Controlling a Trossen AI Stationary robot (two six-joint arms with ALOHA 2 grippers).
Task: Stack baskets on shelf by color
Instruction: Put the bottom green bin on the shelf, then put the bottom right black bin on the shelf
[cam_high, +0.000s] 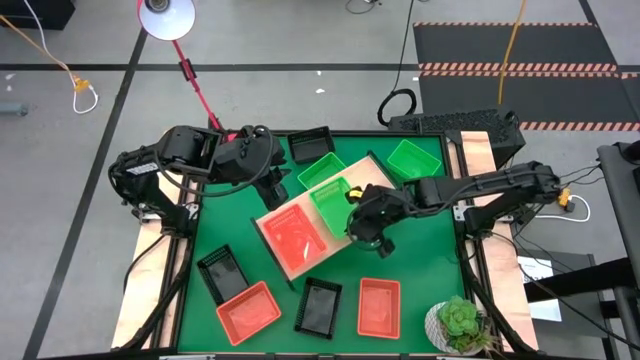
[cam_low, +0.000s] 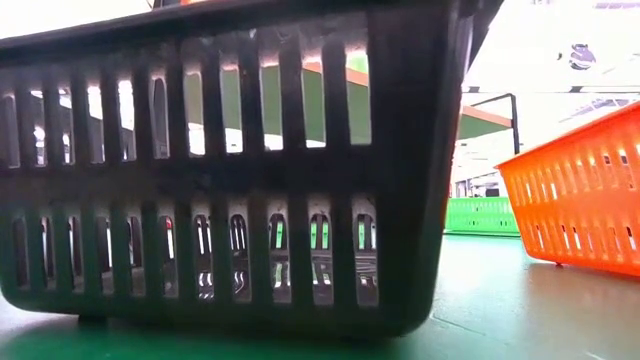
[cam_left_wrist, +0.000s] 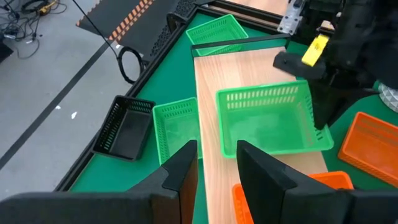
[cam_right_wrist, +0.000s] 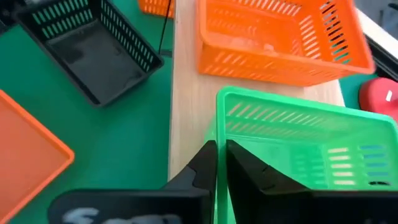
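Note:
The shelf (cam_high: 385, 178) lies slantwise mid-table. An orange-red basket (cam_high: 296, 236) and a green basket (cam_high: 333, 200) stand side by side on its board. My right gripper (cam_high: 358, 218) (cam_right_wrist: 219, 163) is shut on that green basket (cam_right_wrist: 298, 155). My left gripper (cam_high: 277, 190) (cam_left_wrist: 217, 158) hovers open above the shelf's far-left edge, next to a second green basket (cam_left_wrist: 177, 127) resting on the mat. A third green basket (cam_high: 413, 158) sits far right. Black baskets (cam_high: 308, 145) (cam_high: 222, 272) (cam_high: 320, 305) and orange-red ones (cam_high: 248, 310) (cam_high: 378, 305) lie scattered on the mat. My right gripper pinches the green basket's end wall (cam_right_wrist: 220, 127), the one facing the table's near edge, at its rim. One finger (cam_right_wrist: 255, 177) is inside the basket and the other (cam_right_wrist: 202, 165) outside. The fingers come from above, slanting. The basket sits upright on the shelf board, next to the orange-red one.
A white pot with a green plant (cam_high: 458, 325) stands at the near right corner. The near black basket (cam_low: 230, 170) fills most of the low view, with an orange-red basket (cam_low: 580, 190) beside it. Bare mat (cam_high: 425, 250) shows right of the shelf.

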